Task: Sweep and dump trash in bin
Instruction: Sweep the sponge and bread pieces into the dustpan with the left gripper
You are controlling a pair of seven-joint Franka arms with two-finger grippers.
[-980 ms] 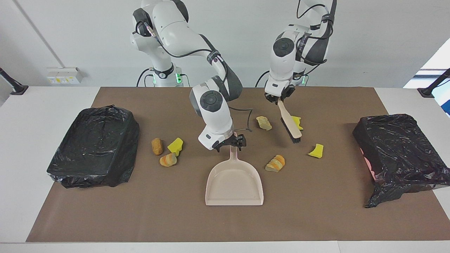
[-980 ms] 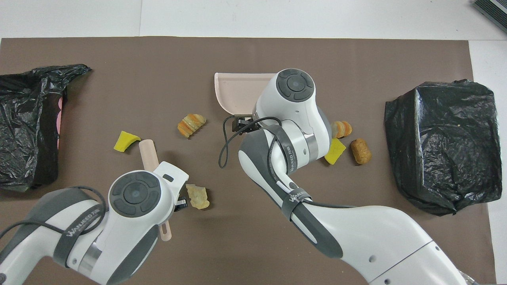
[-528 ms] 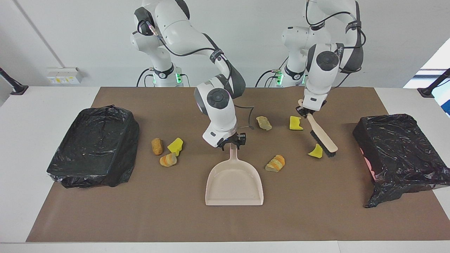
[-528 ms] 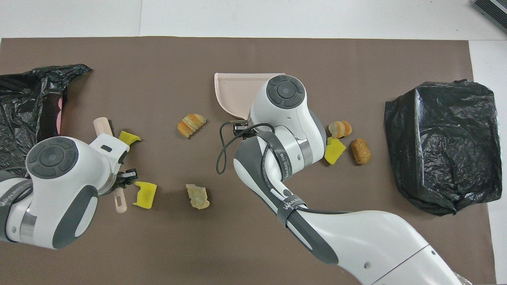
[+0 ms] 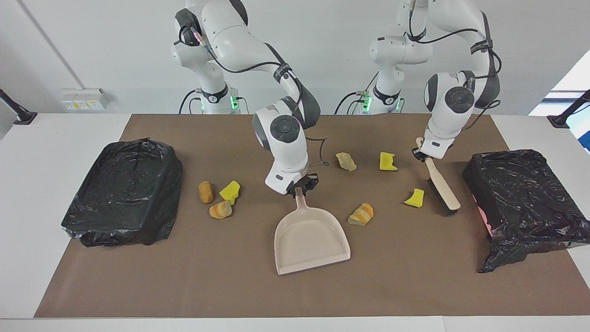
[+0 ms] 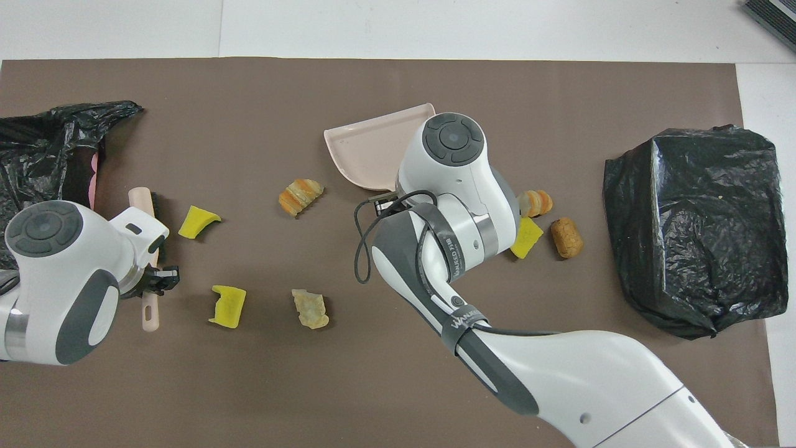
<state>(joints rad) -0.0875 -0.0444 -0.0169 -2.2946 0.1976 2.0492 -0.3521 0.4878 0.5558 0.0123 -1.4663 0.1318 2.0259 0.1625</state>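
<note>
The right hand point(image 5: 302, 184) clamps the beige dustpan's point(image 5: 311, 240) handle, the pan lying skewed on the brown mat point(image 5: 295, 295) that covers the white surface point(image 5: 46, 286). The left hand point(image 5: 425, 155) grips the brush point(image 5: 441, 186), bristles down just beside a yellow scrap point(image 5: 415, 198). The other trash point(image 5: 361, 215) lies scattered around the pan. Two black-bagged bins point(image 5: 124, 191) flank the mat.

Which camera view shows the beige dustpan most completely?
The facing view: the whole dustpan shows, pan and handle, with the right gripper on the handle's top. In the overhead view the right arm covers the handle and part of the pan.
</note>
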